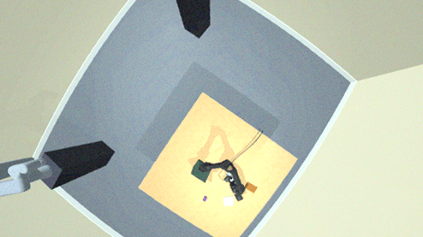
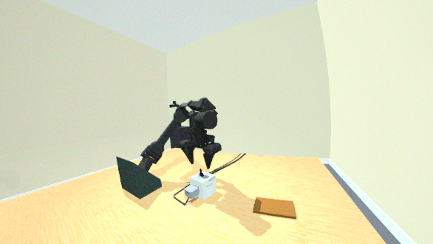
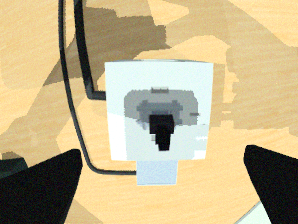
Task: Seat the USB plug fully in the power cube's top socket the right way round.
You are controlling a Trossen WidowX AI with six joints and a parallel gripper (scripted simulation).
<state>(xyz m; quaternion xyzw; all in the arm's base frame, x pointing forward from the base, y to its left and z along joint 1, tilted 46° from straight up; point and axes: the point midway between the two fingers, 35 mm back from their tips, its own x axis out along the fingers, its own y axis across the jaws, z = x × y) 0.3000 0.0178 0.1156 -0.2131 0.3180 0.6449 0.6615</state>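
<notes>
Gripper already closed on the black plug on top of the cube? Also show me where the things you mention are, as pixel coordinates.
No, the gripper [image 2: 200,166] [image 3: 166,157] is open above the white cube [image 2: 197,179] [image 3: 117,85], its fingers wide apart.

We look steeply down from far above; near worktop level, across it; closely down between jaws. All share the power cube [image 2: 202,185] [image 3: 117,85].

Above power cube [image 2: 208,188] [image 3: 117,137]: open air up to the parted fingertips | cube top: small black piece [image 2: 201,173] [image 3: 161,131] stands up in the middle | one side: pale block [image 2: 191,191] [image 3: 157,172] juts out, dark cables [image 2: 179,200] [image 3: 72,107] loop beside | brown slab [image 1: 251,187] [image 2: 275,208]: low, apart from cube
</notes>
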